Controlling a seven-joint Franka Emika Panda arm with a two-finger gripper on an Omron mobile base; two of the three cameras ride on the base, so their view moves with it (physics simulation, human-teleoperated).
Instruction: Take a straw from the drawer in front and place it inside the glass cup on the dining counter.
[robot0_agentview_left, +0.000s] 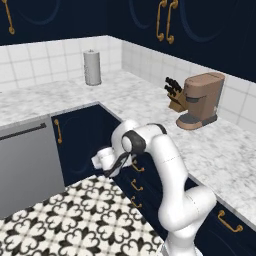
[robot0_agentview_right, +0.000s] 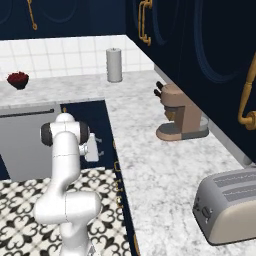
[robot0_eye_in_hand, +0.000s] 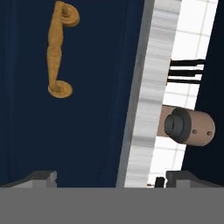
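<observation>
Two finger tips of the gripper (robot0_eye_in_hand: 105, 177) stand wide apart with nothing between them, facing the shut drawer (robot0_eye_in_hand: 96, 87); its brass handle (robot0_eye_in_hand: 59, 50) sits at about eleven o'clock from the tips in the hand view. I judge this the opening step: reaching for the handle. Next the hand must shift toward the handle, close on it and pull straight out. Any straw is presumably inside, hidden. From the left base view the arm (robot0_agentview_left: 165, 165) bends low beside the worktop (robot0_agentview_left: 150, 105), though which drawer front it faces is hard to tell there.
</observation>
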